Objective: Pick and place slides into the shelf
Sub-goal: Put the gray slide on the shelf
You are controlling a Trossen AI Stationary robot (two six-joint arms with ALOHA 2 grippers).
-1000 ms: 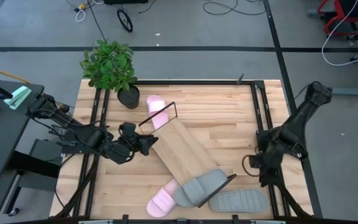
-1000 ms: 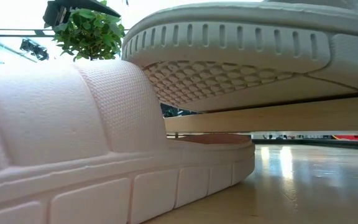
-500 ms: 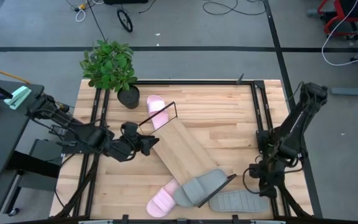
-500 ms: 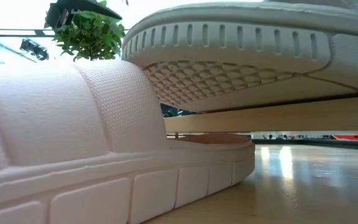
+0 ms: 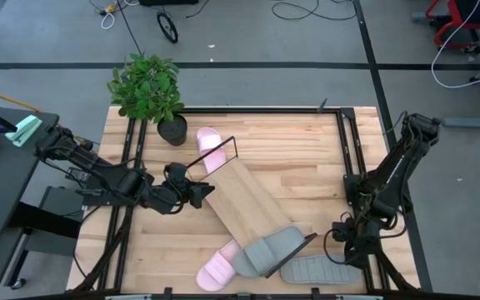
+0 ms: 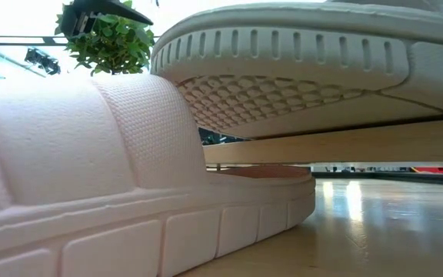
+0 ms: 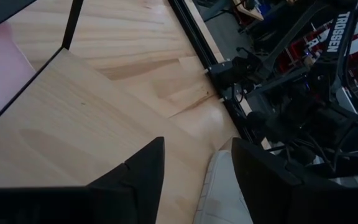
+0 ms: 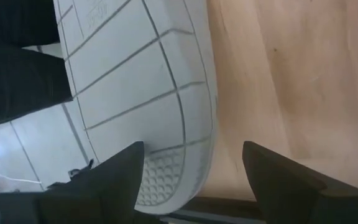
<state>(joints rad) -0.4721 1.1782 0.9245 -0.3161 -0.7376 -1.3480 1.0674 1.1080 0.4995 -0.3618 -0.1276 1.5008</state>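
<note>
R gripper [image 5: 346, 252] hangs wide open over upturned grey slide [image 5: 319, 268], prob. lining up a grab. L gripper [image 5: 200, 192], fingers apart, holds nothing beside shelf [image 5: 244, 202].

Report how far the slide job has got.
Done: one grey ribbed-strap slide appears to rest on the lower end of the long light-wood shelf board. In hand: the open right tool hangs over the upturned grey slide on the table, and the open left tool is at the board's edge. Left: that slide, the pale pink slide near the plant pot and the pale pink slide at the front.
</note>
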